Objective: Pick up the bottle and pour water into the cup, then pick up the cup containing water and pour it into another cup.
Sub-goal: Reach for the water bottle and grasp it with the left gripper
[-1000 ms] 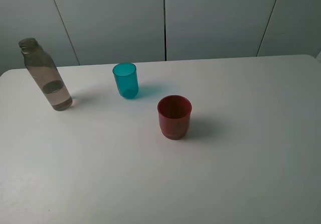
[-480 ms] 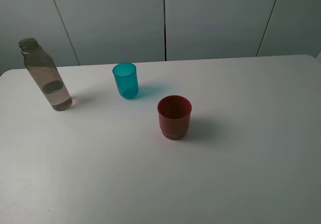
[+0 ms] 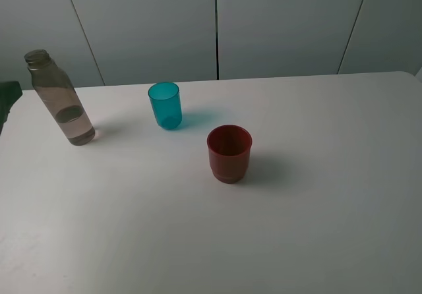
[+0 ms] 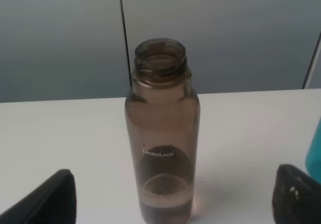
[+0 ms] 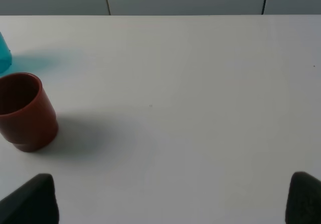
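The bottle [image 3: 59,99] stands upright and uncapped at the table's far left, with a little water in its bottom. The teal cup [image 3: 165,106] stands to its right. The red cup [image 3: 229,153] stands nearer the front, right of the teal one. My left gripper [image 4: 175,176] is open, and the bottle [image 4: 162,133] stands a short way ahead between its fingers [image 4: 50,199], untouched. Its dark edge shows at the left border of the exterior view [image 3: 8,97]. My right gripper [image 5: 168,201] is open and empty, with the red cup [image 5: 22,113] ahead to one side.
The white table [image 3: 316,208] has a rounded back edge in front of a grey panelled wall [image 3: 283,24]. A sliver of the teal cup shows in the left wrist view [image 4: 316,153] and in the right wrist view [image 5: 4,53].
A dark part of my left arm has come into the exterior view at its left border, beside the bottle. The bottle and both cups have not moved.
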